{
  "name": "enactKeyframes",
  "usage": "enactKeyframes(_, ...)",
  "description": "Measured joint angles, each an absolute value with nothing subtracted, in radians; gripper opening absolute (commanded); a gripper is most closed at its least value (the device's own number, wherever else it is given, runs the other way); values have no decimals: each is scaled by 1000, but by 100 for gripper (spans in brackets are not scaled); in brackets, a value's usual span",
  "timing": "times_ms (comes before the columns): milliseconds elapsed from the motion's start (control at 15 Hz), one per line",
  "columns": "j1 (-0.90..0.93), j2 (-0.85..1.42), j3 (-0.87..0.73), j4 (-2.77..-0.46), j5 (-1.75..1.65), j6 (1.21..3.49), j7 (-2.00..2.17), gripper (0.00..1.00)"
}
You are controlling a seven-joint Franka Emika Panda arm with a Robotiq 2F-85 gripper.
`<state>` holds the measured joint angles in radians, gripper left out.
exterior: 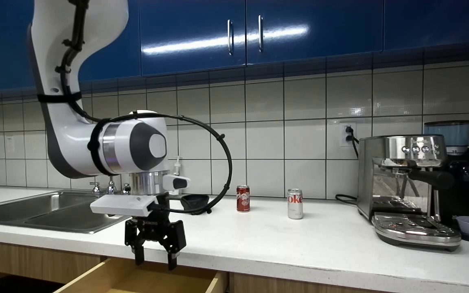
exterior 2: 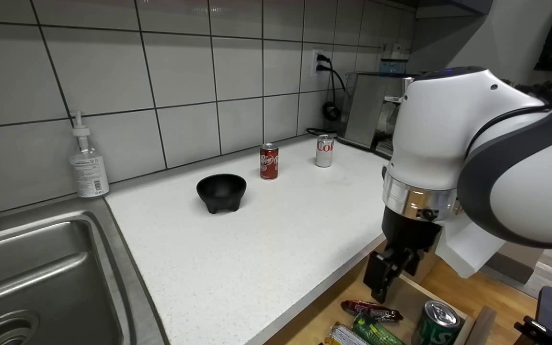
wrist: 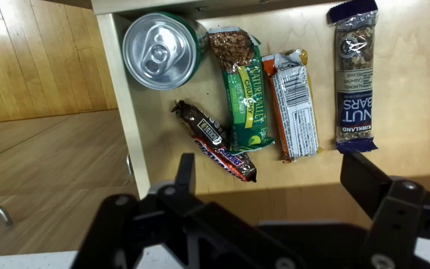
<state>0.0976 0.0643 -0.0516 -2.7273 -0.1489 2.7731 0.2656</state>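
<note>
worked by me from afar, my claw (exterior: pixel 156 262) hangs over an open kitchen drawer (wrist: pixel 416 82), spread wide, released and grasping nothing; i see it touching nothing below. nearest in the wrist view lies the snickers bar (wrist: pixel 215 142), partly overlapped by the end of the green granola bar (wrist: pixel 245 93). alongside are the barcoded bar (wrist: pixel 294 106) and, farther over, the kirkland nut bar (wrist: pixel 355 82), while a green can (wrist: pixel 162 48) stands upright near the drawer's corner. by my judgement the opening of the drawer is done and all five lie within it, none in my grip; what is left, i cannot tell. beyond, on the white counter (exterior 2: pixel 209 254), stand a black footed bowl (exterior 2: pixel 221 191), a red can (exterior 2: pixel 269 165) and a silver can (exterior 2: pixel 324 153), with an espresso machine (exterior: pixel 393 183) past the silver can in both exterior views.
</note>
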Motion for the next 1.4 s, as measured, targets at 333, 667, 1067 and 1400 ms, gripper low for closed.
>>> enactKeyframes(333, 98, 66, -13, -2720, -48, 2712, 124, 100)
enactKeyframes(667, 94, 66, -4, -2690, 36, 2516, 0, 100)
enactKeyframes(1067, 80, 71, -4, -2645, 69, 2321, -68, 100)
enactKeyframes(1400, 69, 110, -4, -2614, 113, 2233, -162, 100)
